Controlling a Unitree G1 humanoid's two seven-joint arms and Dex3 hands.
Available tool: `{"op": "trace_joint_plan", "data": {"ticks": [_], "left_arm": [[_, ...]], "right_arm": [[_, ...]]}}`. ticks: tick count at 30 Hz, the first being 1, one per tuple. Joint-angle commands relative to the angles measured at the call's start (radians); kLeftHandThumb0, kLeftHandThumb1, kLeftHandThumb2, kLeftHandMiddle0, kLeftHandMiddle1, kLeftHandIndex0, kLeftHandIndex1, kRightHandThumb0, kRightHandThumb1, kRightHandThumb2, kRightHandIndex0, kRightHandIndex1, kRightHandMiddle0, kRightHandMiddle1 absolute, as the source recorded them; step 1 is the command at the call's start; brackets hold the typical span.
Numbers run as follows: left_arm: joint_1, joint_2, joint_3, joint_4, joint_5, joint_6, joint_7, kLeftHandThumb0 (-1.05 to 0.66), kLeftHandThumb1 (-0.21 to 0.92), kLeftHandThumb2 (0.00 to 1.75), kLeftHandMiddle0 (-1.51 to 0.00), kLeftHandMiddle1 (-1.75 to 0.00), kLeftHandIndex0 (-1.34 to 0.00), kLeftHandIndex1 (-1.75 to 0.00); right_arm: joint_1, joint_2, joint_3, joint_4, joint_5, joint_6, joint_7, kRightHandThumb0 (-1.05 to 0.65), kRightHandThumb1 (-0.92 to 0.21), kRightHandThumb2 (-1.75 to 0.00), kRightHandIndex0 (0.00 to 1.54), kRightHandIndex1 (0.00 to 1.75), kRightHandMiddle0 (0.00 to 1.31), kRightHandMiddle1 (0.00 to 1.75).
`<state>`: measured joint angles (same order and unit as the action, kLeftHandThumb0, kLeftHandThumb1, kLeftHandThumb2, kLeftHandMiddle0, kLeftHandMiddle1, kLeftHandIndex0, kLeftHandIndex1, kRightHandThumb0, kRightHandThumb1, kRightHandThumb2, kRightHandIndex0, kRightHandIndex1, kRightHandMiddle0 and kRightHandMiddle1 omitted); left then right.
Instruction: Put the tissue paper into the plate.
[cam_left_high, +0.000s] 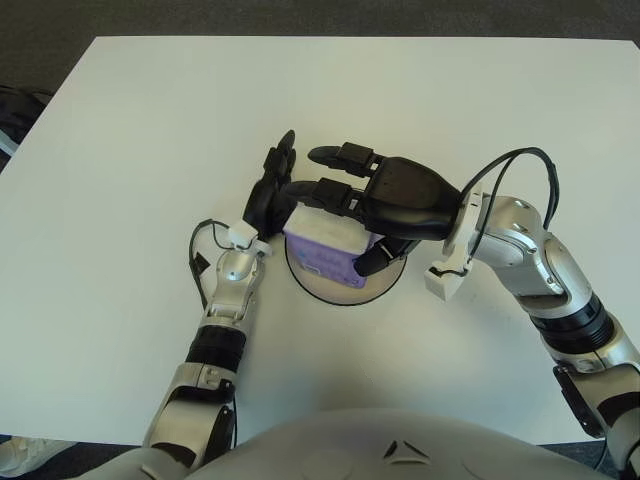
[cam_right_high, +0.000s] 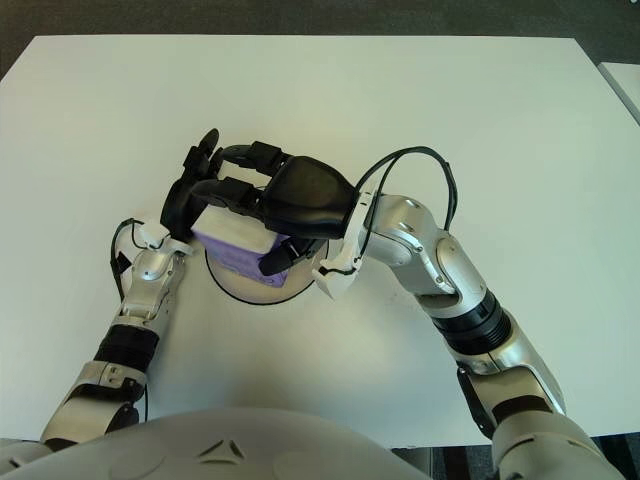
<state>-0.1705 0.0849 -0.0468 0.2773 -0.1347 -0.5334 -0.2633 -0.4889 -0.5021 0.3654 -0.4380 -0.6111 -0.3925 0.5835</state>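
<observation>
Bright, even light from above — no glare.

The white table (cam_left_high: 120, 150) is evenly lit and nearly shadowless — only thin, soft shadows hug the arms and the plate (cam_left_high: 345, 295) rim. The right hand (cam_left_high: 385, 195) reads as deep black with faint sheen. Focus is sharp throughout; the table's edges bow slightly toward the corners.

The counter (cam_left_high: 120, 150) has a smooth, matt white top with no visible grain. The tissue paper (cam_left_high: 325, 243) comes as a pack in a thin purple-and-white wrapper with a slight sheen (plastic film, by the look of it). The plate (cam_left_high: 345, 292) beneath it looks smooth and pale with a dark rim. Both the right hand (cam_left_high: 385, 195) and left hand (cam_left_high: 272, 190) are matt black plastic, while the forearms behind them are brushed silver metal with black rubbery cables.
</observation>
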Motion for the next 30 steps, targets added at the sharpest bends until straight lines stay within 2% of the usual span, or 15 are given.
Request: {"op": "trace_joint_plan", "data": {"ticks": [1,4,9,14,20,30], "left_arm": [[0.072,0.029,0.006,-0.034,-0.005,-0.003,-0.032,-0.75,0.92,1.09,-0.07,-0.19,0.0,-0.42],[0.085,0.026,0.003,-0.065,0.012,0.021,-0.022,-0.76,0.92,1.12,-0.06,-0.18,0.0,-0.36],[0.129,0.0,-0.003,-0.103,0.102,0.09,0.073,-0.79,0.92,1.19,-0.09,-0.19,0.0,-0.36],[0.185,0.004,0.01,-0.121,0.177,0.146,0.145,-0.81,0.92,1.23,-0.1,-0.19,0.0,-0.35],[0.178,0.0,0.009,-0.141,0.234,0.215,0.196,-0.83,0.92,1.26,-0.09,-0.18,0.0,-0.33],[0.117,0.011,0.029,-0.007,0.251,0.262,0.246,-0.84,0.92,1.23,-0.02,-0.14,0.0,-0.34]], "right_arm": [[-0.036,-0.015,-0.009,0.004,-0.008,-0.008,0.016,-0.95,-0.92,-0.88,0.0,0.0,0.0,0.0],[-0.045,-0.018,-0.009,0.009,-0.007,-0.003,0.026,-0.95,-0.92,-0.88,0.0,0.0,0.0,0.0],[-0.064,-0.026,-0.009,0.027,0.015,0.018,0.062,-0.95,-0.92,-0.88,0.0,0.0,0.0,0.0],[-0.08,-0.021,-0.009,0.045,0.03,0.04,0.091,-0.94,-0.92,-0.89,0.0,0.0,0.0,0.0],[-0.097,-0.023,-0.01,0.062,0.034,0.042,0.103,-0.94,-0.92,-0.92,0.0,0.0,0.0,0.0],[-0.111,-0.017,-0.025,0.106,0.042,0.035,0.079,-0.94,-0.92,-0.93,0.01,0.01,0.02,0.02]]}}
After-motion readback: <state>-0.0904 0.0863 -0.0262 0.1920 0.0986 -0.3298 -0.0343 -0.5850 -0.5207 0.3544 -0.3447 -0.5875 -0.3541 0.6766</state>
